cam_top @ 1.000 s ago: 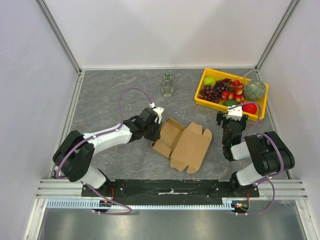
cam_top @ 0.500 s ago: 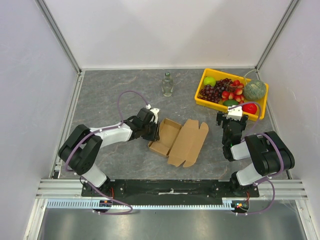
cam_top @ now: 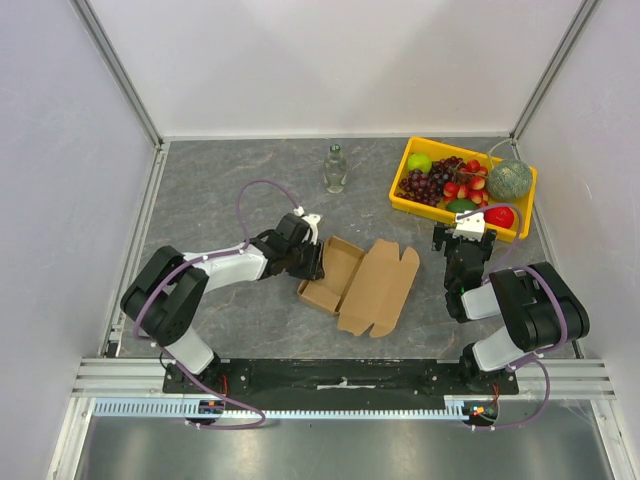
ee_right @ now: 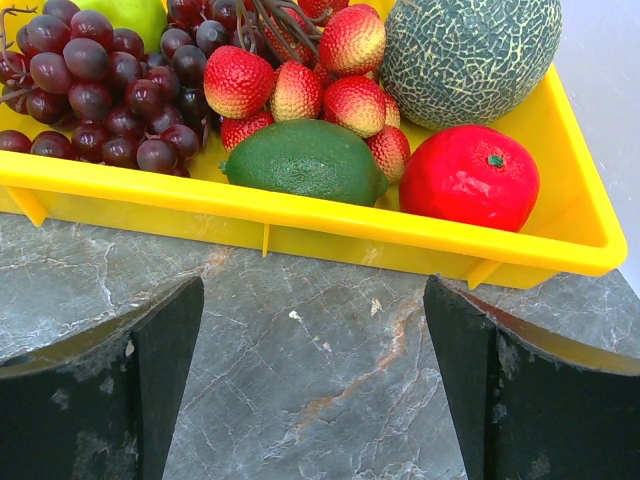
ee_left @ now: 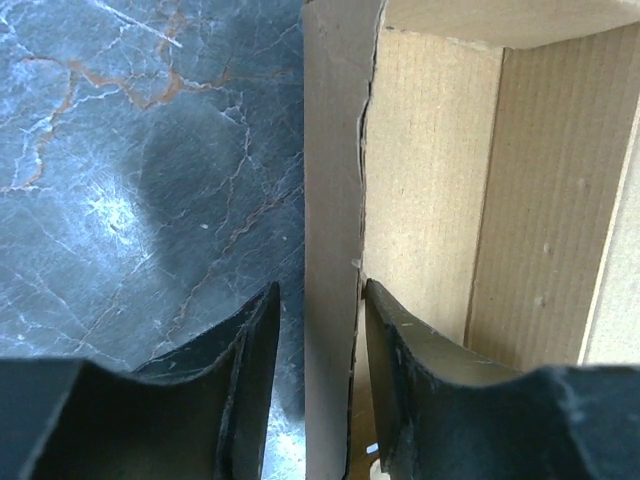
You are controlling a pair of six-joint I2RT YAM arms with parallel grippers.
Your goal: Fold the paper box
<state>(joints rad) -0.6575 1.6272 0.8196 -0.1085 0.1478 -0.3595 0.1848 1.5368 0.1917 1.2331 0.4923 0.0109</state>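
My left claw (ee_left: 318, 300) loosely straddles one upright wall of the brown, half-folded paper box (cam_top: 360, 285), its lid lying flat; my right claw (ee_right: 312, 290) is wide.

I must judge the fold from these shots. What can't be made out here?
- Top view: the wrist of the left gripper covers where it meets the paper box.
- Left wrist view: the box runs off three edges; most is unseen.
- Right wrist view: the yellow tray is cut off top and left.
- Top view: glass bottle too small to show a cap.
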